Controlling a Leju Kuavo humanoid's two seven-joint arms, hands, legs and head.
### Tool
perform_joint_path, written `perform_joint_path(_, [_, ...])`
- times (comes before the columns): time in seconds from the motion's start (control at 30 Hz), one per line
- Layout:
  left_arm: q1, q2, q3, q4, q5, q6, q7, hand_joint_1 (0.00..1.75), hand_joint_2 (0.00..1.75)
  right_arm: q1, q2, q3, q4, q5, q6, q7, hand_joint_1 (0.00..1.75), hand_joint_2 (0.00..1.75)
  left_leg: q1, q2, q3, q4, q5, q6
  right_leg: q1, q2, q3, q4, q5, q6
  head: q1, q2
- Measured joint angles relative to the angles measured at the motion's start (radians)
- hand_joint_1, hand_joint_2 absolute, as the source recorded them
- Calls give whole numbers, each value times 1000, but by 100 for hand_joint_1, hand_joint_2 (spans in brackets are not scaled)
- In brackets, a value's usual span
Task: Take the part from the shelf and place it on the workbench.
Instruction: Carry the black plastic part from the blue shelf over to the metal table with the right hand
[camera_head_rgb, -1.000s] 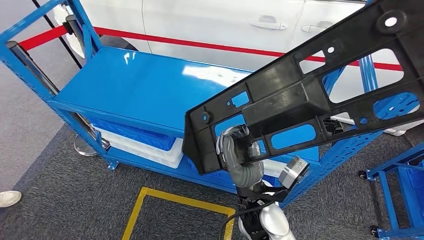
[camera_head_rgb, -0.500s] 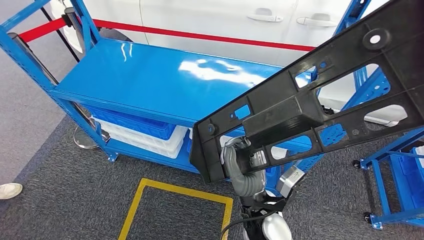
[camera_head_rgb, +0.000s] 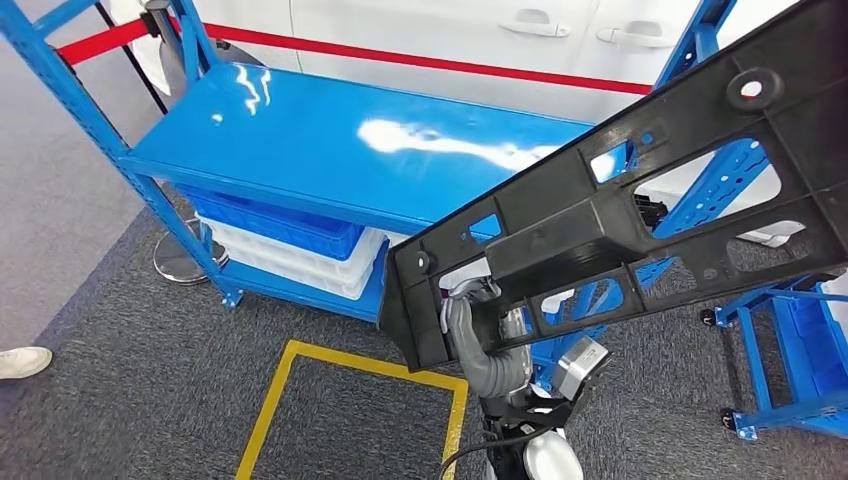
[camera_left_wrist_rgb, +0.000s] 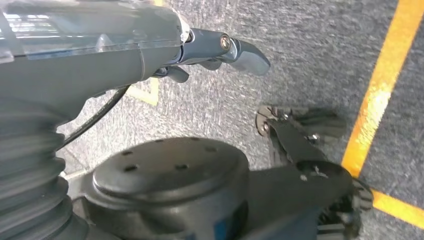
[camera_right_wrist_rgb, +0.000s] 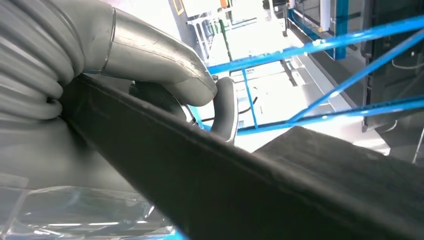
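Observation:
A large black plastic part (camera_head_rgb: 620, 220), a long frame with several cut-outs, slants across the head view from centre to upper right. My right hand (camera_head_rgb: 478, 330) grips its lower left end from beneath, holding it in the air in front of the blue shelf (camera_head_rgb: 340, 140). In the right wrist view, the thumb and fingers of the right hand (camera_right_wrist_rgb: 150, 65) wrap over the part's dark edge (camera_right_wrist_rgb: 240, 190). My left hand (camera_left_wrist_rgb: 210, 50) hangs over the grey carpet and holds nothing, its fingers loosely extended.
The shelf's top board is bare; blue (camera_head_rgb: 280, 235) and white bins (camera_head_rgb: 300, 270) sit on its lower level. A white car (camera_head_rgb: 430, 30) and a red barrier strap (camera_head_rgb: 400, 58) lie behind. Another blue cart (camera_head_rgb: 790, 350) stands right. Yellow floor tape (camera_head_rgb: 350, 365) and a person's shoe (camera_head_rgb: 22, 360) show below.
The whole picture has shifted, so the camera has moved: shelf and floor tape sit higher in the frame. The part stays gripped in my right hand, at nearly the same tilt.

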Motion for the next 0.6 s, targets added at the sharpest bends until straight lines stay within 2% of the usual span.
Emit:
perform_joint_path(0.03, [0, 0, 0, 0, -1, 0, 0, 0, 175, 0, 0, 0, -1, 1, 0, 0, 175, 175, 0, 2, -7, -1, 7, 11, -1, 1, -7, 9, -12, 6, 0, 0])
perform_joint_path(0.07, [0, 0, 0, 0, -2, 0, 0, 0, 175, 1, -1, -1, -2, 1, 0, 0, 175, 175, -1, 4, -16, -3, 16, 24, -2, 1, -19, 36, -42, 10, 1, 0])
perform_joint_path(0.13, [-1, 1, -1, 0, -7, -1, 1, 0, 175, 4, -1, -2, -4, 3, -1, -1, 175, 175, -5, 7, -38, -3, 32, 44, -3, 3, -55, 143, -134, 15, 1, 0])
perform_joint_path(0.17, [-1, 1, -1, 0, -10, -1, 1, 0, 175, 7, -2, -3, -5, 3, -1, -1, 175, 175, -8, 8, -49, -2, 40, 50, -2, 4, -72, 209, -171, 15, 1, 0])
perform_joint_path(0.2, [-1, 1, -1, 0, -11, -1, 2, 0, 175, 10, -2, -3, -7, 3, -1, -1, 175, 175, -12, 9, -60, 0, 47, 53, -1, 5, -80, 258, -189, 14, 1, 0])
perform_joint_path(0.23, [-1, 1, -1, 0, -12, -1, 3, 0, 175, 13, -3, -4, -8, 3, 0, 0, 175, 175, -18, 9, -70, 1, 54, 55, 1, 5, -76, 281, -188, 10, 1, 0])
perform_joint_path(0.27, [-1, 1, -2, 0, -14, -2, 6, 0, 175, 16, -4, -4, -11, 3, 2, 0, 175, 175, -24, 9, -79, 3, 60, 57, 4, 5, -52, 264, -168, 2, 1, 0])
perform_joint_path(0.3, [-2, 1, -2, 0, -16, -2, 8, 0, 175, 17, -4, -4, -13, 3, 4, 0, 175, 175, -30, 9, -87, 4, 67, 58, 10, 6, -11, 212, -140, -11, 1, 0])
perform_joint_path(0.33, [-3, -1, -3, 0, -18, -2, 10, 0, 175, 17, -4, -5, -17, 3, 6, 1, 175, 175, -33, 9, -93, 4, 73, 59, 18, 8, 38, 139, -121, -30, 0, 0])
perform_joint_path(0.37, [-4, -3, -3, 0, -21, -2, 12, 0, 175, 18, -4, -5, -22, 3, 9, 1, 175, 175, -37, 9, -99, 4, 80, 58, 26, 8, 85, 64, -111, -47, -2, 0])
perform_joint_path(0.4, [-4, -6, -4, 1, -23, -2, 13, 0, 175, 18, -5, -6, -26, 3, 11, 1, 175, 175, -36, 9, -103, 3, 87, 55, 33, 9, 118, 9, -107, -59, -3, 0])
perform_joint_path(0.43, [-4, -9, -4, 1, -25, -2, 13, 0, 175, 18, -5, -7, -30, 4, 12, 0, 175, 175, -32, 8, -105, 0, 95, 51, 39, 10, 133, -22, -108, -65, -5, 0])
perform_joint_path(0.47, [-5, -10, -5, 1, -28, -3, 12, 0, 175, 20, -5, -10, -33, 4, 13, 0, 175, 175, -30, 7, -107, -4, 103, 45, 42, 9, 138, -36, -102, -66, -5, 0])
perform_joint_path(0.53, [-3, -9, -8, 1, -32, -2, 9, 0, 175, 22, -5, -16, -35, 6, 13, -3, 175, 175, -29, 3, -112, -7, 107, 34, 37, 4, 136, -58, -79, -65, -4, 0])
perform_joint_path(0.57, [-2, -9, -10, 1, -33, -2, 7, 0, 175, 23, -5, -18, -36, 7, 13, -4, 175, 175, -30, 2, -120, 7, 90, 29, 31, -1, 134, -70, -68, -67, -4, 0])
perform_joint_path(0.6, [-2, -8, -10, 1, -33, -1, 4, 0, 175, 24, -5, -19, -37, 9, 12, -4, 175, 175, -30, 1, -132, 38, 59, 22, 24, -7, 130, -78, -56, -65, -4, 0])
